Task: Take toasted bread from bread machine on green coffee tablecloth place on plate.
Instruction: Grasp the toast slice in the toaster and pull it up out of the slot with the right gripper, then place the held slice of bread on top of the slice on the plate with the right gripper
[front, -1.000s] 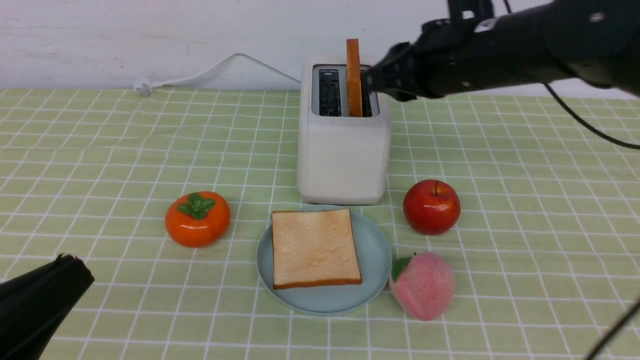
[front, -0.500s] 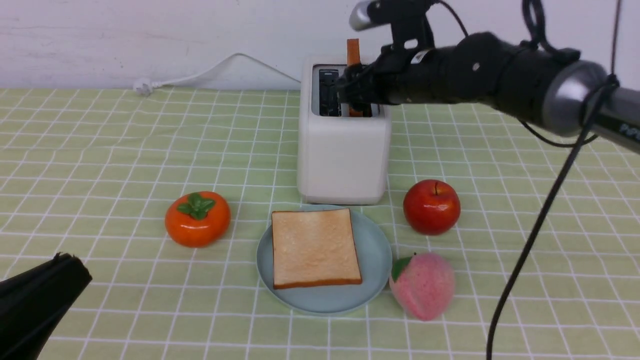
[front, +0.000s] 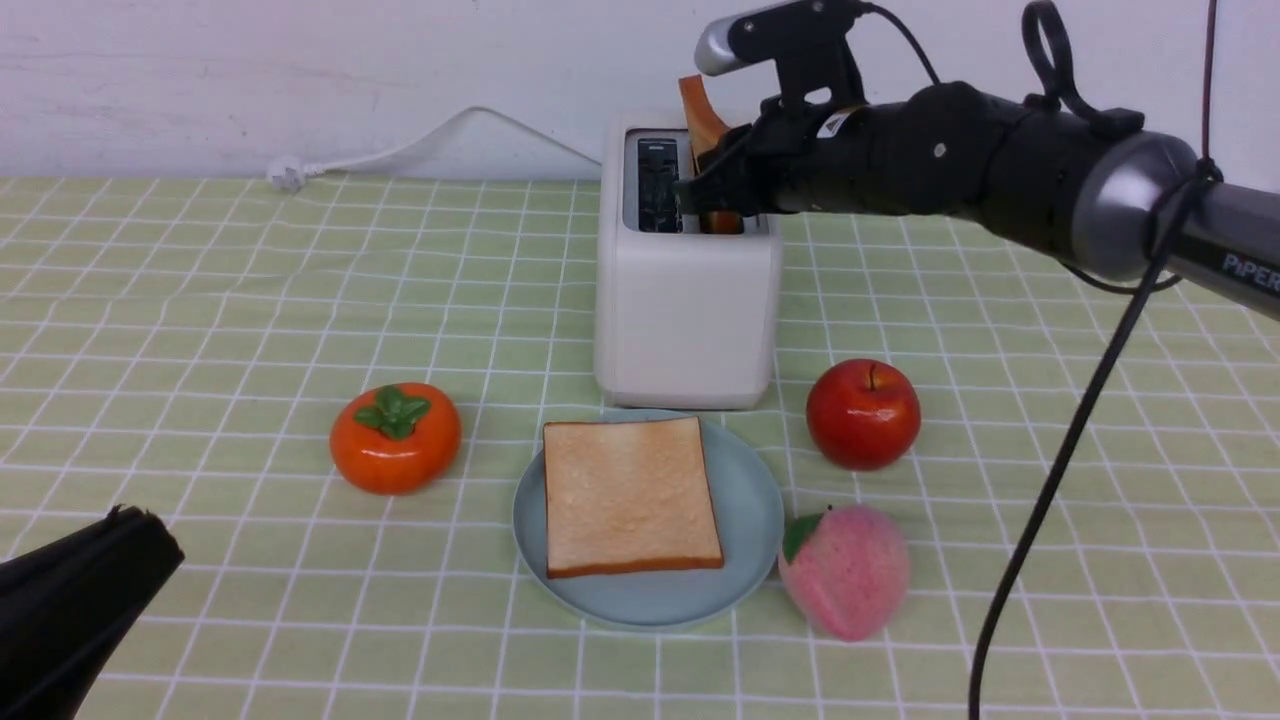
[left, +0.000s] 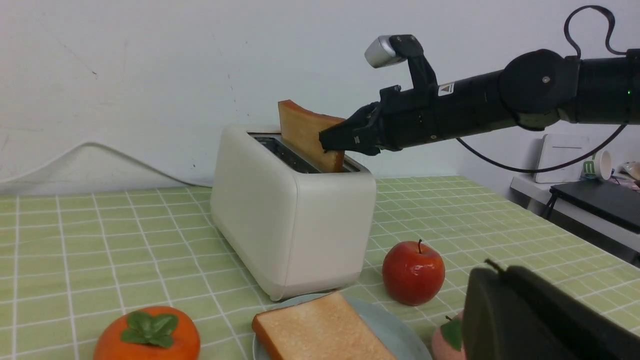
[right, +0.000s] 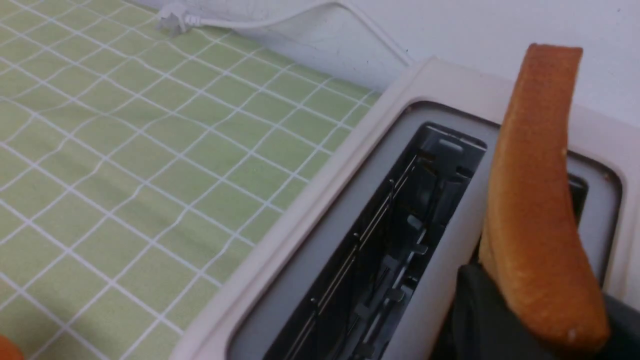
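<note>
The right arm (front: 950, 160) stretches level over the toaster (front: 688, 320); the right gripper (front: 706, 188) pinches the tilted toast (front: 697, 108) in one slot; the left gripper (front: 120, 560) hangs low, pressed together on nothing

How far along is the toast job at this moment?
Done: one slice lies flat on the plate. In hand: the right gripper is shut on the second slice, tilted, its lower part in the right slot of the bread machine. Left: lift it clear and set it on the plate.
</note>
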